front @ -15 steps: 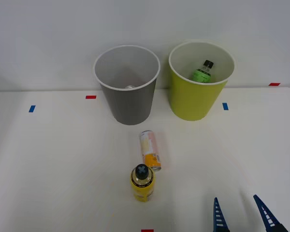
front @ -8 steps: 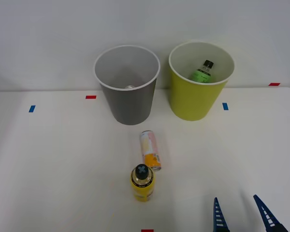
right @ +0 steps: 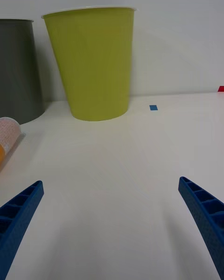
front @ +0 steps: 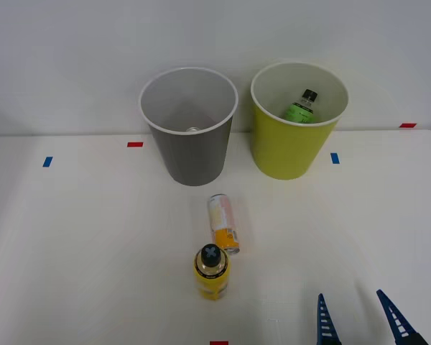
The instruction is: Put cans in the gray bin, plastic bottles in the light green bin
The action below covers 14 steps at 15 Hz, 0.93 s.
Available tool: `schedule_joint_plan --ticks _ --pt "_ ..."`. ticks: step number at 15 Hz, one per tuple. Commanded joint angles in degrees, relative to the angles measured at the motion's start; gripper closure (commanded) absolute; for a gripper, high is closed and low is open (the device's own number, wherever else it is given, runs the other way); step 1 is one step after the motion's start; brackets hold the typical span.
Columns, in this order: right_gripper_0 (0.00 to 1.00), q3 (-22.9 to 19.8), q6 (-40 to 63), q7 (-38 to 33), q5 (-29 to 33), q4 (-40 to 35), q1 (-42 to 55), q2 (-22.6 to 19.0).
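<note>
Two bins (front: 189, 154) (front: 294, 147) stand on white table (front: 72, 237).

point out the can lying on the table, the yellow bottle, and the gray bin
can (front: 223, 223), front view, middle of its side.
yellow bottle (front: 212, 277), front view, its yellow body.
gray bin (front: 194, 154), front view, outer wall.

This looks like a robotics lab or test room, though little of the room shows. A bare white table (front: 72, 237) stands against a plain white wall (front: 72, 57). Small red (front: 135, 144) and blue (front: 335, 158) tape marks dot the tabletop like position markers. Nothing homely furnishes it.
</note>
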Motion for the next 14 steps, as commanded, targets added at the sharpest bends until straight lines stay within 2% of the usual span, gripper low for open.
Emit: schedule_joint_plan --ticks 1,14 --pt "0.00 0.00 0.00 0.00 0.00 0.00 0.00 0.00" --pt "0.00 0.00 0.00 0.00 0.00 0.00 0.00 0.00"
